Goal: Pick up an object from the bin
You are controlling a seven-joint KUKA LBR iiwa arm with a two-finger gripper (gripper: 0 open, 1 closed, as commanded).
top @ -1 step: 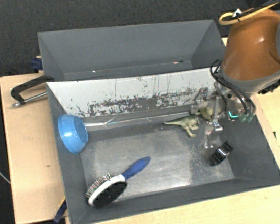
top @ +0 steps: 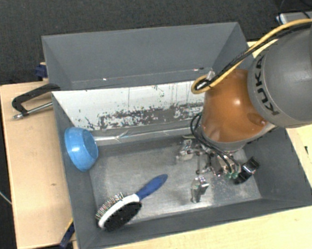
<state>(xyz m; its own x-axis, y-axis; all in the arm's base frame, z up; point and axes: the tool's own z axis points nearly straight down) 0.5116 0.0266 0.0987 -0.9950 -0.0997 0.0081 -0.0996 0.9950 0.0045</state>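
The claw hangs low over the bare floor of the bin, and its metal blends so closely with the grey beneath that I cannot tell whether it is apart or together. Just above it, the wrist works are largely hidden under the orange cover and the grey arm, which is cut off at the edge. A yellow cable loops over the cover. Just right of the claw sits a small dark piece, and I cannot tell whether it belongs to the robot or to the bin. The nearest loose thing is a hairbrush to the claw's left, its blue handle pointing towards the claw and its black bristled head farther off. Well beyond it, up and to the left, a blue bowl leans on its side against the bin's wall.
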